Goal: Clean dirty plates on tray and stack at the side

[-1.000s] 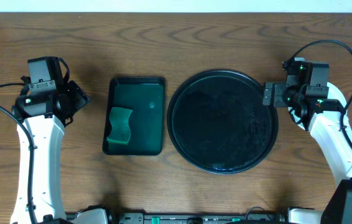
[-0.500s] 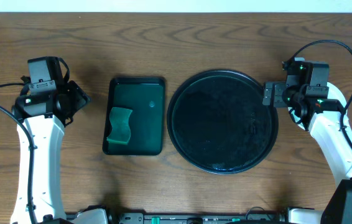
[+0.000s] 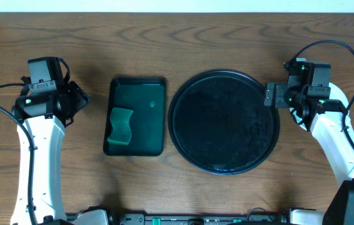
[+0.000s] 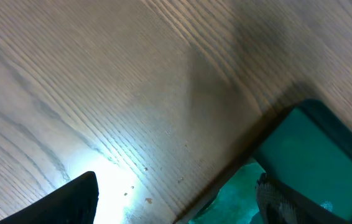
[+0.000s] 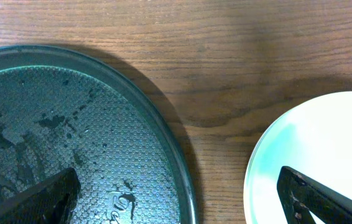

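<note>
The round black tray (image 3: 224,122) lies right of centre with wet streaks on its dimpled floor and nothing on it. My right gripper (image 3: 272,95) hangs open at its right rim (image 5: 163,134). In the right wrist view one finger is above the tray floor and the other above a white plate (image 5: 316,143) that rests on the wood just outside the rim. My right gripper (image 5: 182,202) holds nothing. From overhead the plate shows only in part; my right arm covers the rest. My left gripper (image 3: 80,100) is open and empty over bare wood (image 4: 176,205).
A dark green rectangular tray (image 3: 141,106) lies left of the round one, with a green sponge (image 3: 121,127) in its near left corner. Its corner (image 4: 313,155) and the sponge (image 4: 232,193) show by my left gripper's right finger. Cables trail from both arms.
</note>
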Motion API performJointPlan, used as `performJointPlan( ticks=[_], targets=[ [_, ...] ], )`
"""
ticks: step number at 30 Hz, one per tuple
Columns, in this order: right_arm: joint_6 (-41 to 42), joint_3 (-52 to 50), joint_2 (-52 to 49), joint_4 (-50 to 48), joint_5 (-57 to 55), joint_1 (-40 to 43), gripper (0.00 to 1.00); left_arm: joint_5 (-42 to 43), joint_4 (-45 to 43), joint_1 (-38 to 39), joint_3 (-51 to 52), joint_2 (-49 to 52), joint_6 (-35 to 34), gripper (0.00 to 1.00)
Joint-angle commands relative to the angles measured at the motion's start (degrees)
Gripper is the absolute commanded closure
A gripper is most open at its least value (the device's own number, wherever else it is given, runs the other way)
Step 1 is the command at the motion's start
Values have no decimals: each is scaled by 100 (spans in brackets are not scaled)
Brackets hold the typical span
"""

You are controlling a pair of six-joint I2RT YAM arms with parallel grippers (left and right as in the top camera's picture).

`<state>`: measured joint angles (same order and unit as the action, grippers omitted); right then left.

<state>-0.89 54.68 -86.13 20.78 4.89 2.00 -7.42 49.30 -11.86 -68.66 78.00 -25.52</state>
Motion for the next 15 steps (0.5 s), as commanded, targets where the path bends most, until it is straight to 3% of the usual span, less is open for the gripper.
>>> performJointPlan(
  ticks=[1,15],
  targets=[
    [-48,-26,282,2,-33,-20,1,11,17,-24,-85,-9,-28,19],
    [-46,-26,2203,358,-33,-24,1,11,17,-24,-85,-9,-28,19]
  ],
)
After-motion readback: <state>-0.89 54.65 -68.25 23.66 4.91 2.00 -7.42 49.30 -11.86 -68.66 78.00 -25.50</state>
